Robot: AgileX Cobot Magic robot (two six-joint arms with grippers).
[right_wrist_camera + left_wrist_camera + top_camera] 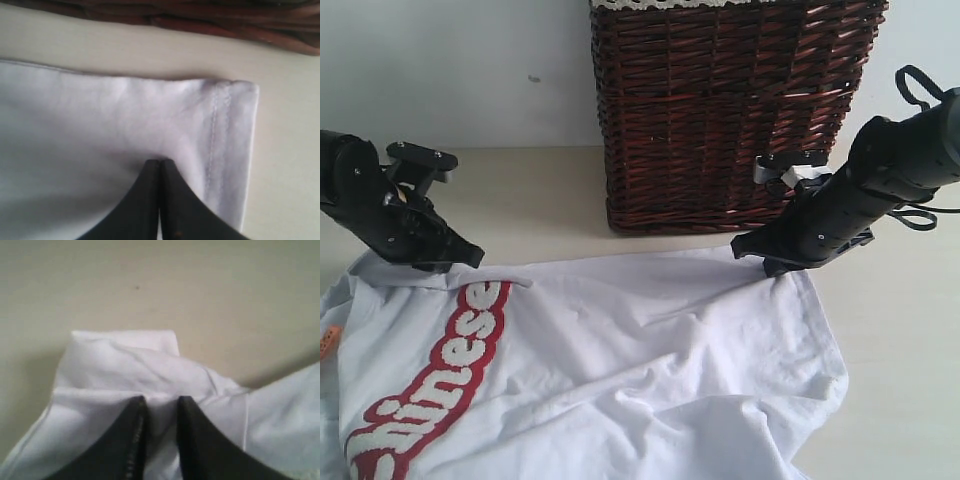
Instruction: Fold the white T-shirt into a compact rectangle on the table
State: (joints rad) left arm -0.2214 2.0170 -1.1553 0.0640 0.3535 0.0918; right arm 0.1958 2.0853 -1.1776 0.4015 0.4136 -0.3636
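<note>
The white T-shirt (640,340) lies spread and wrinkled on the table (530,200), its red-outlined lettering (440,380) at the near left and an orange tag (328,340) at the left edge. My left gripper (460,258) sits at the shirt's far left edge. In the left wrist view its jaws (160,402) are nearly closed with a fold of white cloth (115,365) pinched between them. My right gripper (750,248) is at the far right corner. Its fingers (160,162) press together on the hemmed corner (220,120).
A dark brown wicker basket (720,110) stands on the table just behind the shirt, close to the right arm; its base shows in the right wrist view (200,22). Bare table (900,330) lies to the right of the shirt.
</note>
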